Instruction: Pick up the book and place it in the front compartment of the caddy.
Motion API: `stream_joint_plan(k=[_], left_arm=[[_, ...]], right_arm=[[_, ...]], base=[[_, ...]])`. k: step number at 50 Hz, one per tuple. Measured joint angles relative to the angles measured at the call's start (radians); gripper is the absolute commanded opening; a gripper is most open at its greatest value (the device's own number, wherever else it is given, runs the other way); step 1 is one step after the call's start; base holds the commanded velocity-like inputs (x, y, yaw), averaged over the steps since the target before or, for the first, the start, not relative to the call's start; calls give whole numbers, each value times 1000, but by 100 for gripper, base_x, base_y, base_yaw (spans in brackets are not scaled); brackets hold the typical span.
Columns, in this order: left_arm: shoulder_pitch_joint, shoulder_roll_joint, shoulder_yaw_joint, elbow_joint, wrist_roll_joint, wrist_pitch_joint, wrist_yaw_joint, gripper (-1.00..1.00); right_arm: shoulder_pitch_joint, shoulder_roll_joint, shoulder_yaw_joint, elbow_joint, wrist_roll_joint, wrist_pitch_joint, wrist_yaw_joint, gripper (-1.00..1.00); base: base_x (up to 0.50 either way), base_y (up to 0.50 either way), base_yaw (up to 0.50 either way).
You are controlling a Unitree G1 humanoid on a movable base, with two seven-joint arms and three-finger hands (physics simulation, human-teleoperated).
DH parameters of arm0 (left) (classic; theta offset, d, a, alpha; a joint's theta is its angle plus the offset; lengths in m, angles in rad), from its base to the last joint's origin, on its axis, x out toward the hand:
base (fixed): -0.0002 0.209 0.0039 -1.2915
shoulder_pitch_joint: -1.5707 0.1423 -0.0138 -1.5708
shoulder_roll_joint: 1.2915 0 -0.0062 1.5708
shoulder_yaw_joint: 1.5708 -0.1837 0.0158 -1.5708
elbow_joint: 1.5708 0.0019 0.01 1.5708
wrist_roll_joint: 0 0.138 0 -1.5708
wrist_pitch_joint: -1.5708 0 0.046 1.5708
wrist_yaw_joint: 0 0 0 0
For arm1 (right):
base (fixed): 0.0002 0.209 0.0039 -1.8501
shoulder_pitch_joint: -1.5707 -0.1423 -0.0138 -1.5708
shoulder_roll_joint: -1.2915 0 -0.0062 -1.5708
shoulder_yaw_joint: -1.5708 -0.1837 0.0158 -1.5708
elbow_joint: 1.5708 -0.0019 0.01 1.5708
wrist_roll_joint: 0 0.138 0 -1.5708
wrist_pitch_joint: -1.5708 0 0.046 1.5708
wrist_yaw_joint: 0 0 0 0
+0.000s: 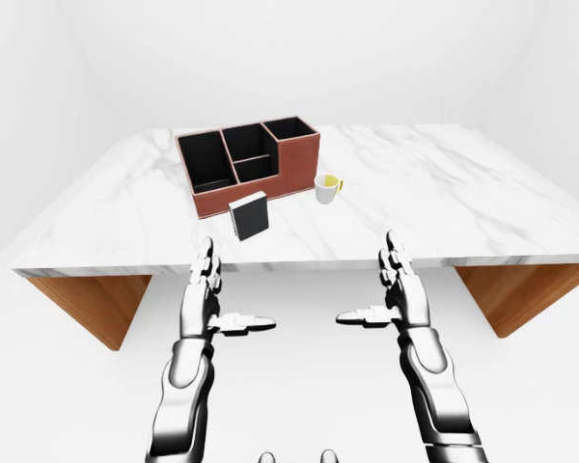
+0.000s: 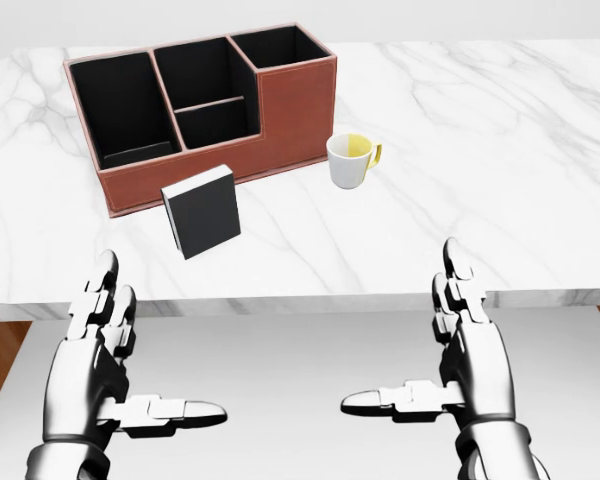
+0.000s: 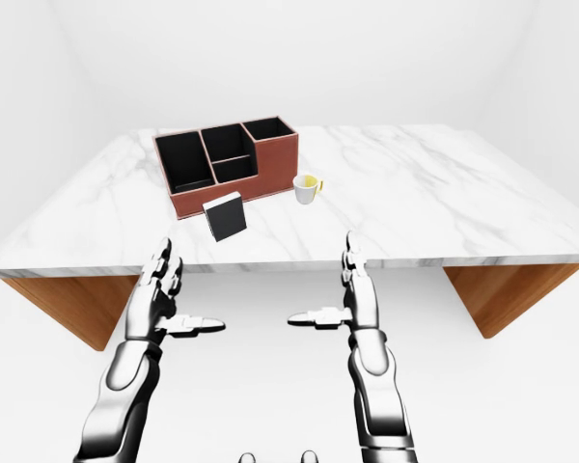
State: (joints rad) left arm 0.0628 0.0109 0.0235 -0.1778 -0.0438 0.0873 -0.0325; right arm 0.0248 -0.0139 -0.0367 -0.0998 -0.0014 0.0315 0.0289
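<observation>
We hold our left hand (image 2: 105, 345) and right hand (image 2: 460, 345) open and empty below the table (image 2: 500, 150) edge. At 1 o'clock from the left hand stands the book (image 2: 201, 211), just beside the caddy (image 2: 205, 115).

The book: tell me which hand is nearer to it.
Left. In the head view, the left hand hovers open just below the book, slightly to its left, short of the table edge. The right hand is open too, far off to the book's lower right.

The head view's side edges crop the marble table (image 2: 500, 150), and the caddy (image 2: 280, 110) walls hide its compartment floors.
</observation>
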Motion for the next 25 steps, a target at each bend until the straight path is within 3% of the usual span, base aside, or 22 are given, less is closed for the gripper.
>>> stream_joint_plan(k=[13,19,25], left_arm=[[14,4,16,-50,10,0,7,100],[33,6,32,-135,7,0,3,100],[58,5,53,-247,-2,0,-4,100]], right_arm=[[23,4,13,-46,-21,19,-9,100],[53,5,19,-125,-32,54,-9,99],[102,6,30,-252,-48,56,-4,100]], base=[[0,0,0],[0,0,0],[0,0,0]])
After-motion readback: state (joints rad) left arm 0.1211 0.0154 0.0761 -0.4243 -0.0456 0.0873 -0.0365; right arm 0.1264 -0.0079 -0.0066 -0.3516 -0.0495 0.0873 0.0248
